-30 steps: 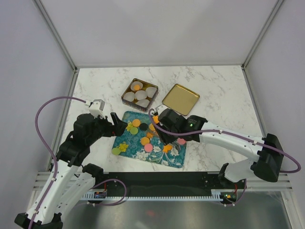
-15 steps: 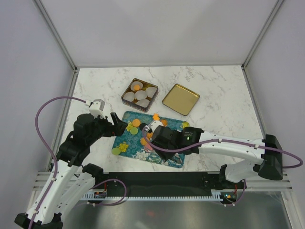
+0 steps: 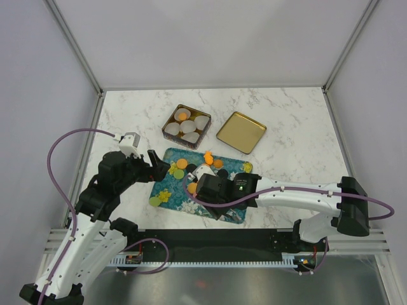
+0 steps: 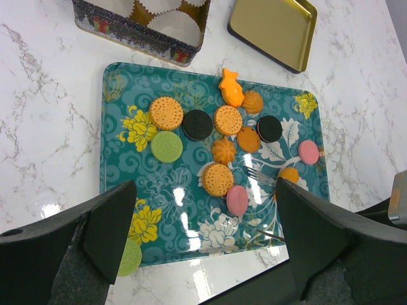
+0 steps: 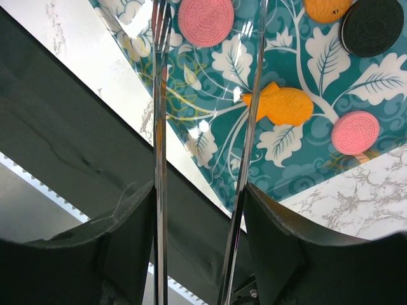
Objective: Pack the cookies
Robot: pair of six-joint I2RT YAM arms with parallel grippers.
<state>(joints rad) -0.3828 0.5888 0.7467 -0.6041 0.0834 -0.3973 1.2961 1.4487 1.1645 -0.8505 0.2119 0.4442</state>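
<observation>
Several cookies lie on a teal flowered tray (image 4: 121, 95): a round orange one (image 4: 166, 112), a black one (image 4: 198, 124), a green one (image 4: 166, 146), a pink one (image 4: 237, 199) and a fish-shaped orange one (image 4: 230, 87). My left gripper (image 4: 203, 210) is open and empty above the tray's left edge. My right gripper (image 5: 200, 203) is part open around metal tongs (image 5: 159, 127), held over the tray's near middle (image 3: 202, 184). A pink cookie (image 5: 205, 21) shows between the tong arms near their tips; I cannot tell if they touch it.
A dark square tin (image 3: 166, 122) behind the tray holds white paper cups, one with an orange cookie (image 3: 183, 115). Its gold lid (image 3: 241, 132) lies to the right. The dark table edge (image 5: 76, 146) runs just below the tray.
My right arm has moved nearer across the tray with the tongs, toward the tray's near edge. The left arm has not moved.
</observation>
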